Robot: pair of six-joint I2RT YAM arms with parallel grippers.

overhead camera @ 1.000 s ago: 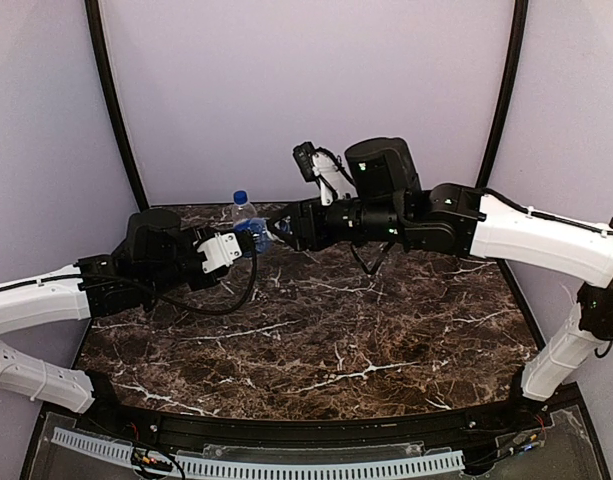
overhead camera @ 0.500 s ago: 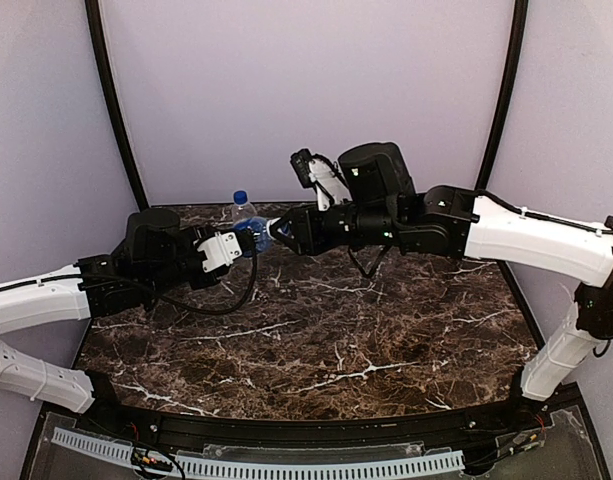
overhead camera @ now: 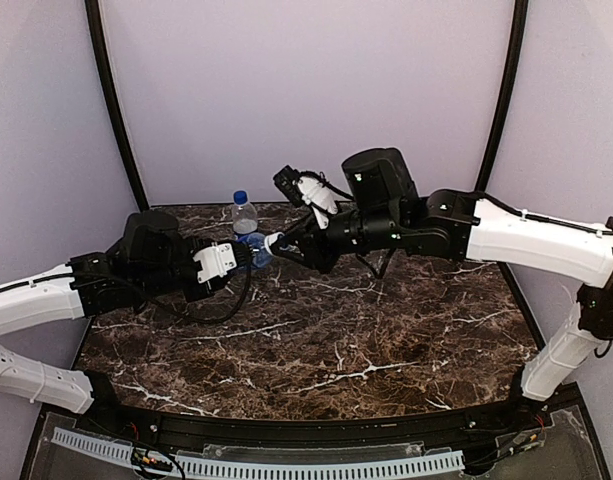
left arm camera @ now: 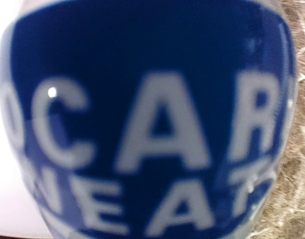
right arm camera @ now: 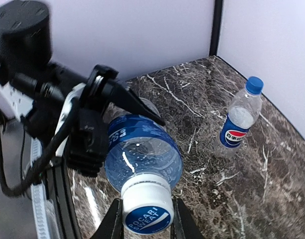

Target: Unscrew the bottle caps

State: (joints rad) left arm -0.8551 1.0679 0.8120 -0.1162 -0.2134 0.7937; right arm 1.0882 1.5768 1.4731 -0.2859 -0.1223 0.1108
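As right pincer grips, cap between jaws

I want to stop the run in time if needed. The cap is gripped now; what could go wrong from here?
1. The left fingers hold the bottle sideways in the air. When the right fingers twist the cap, the bottle may turn along or slip.
2. The Pepsi bottle stands close behind and could be knocked over.

The right tool is pinching the white cap of the Pocari bottle, the left tool is clamping its body, and a Pepsi bottle is standing behind it.
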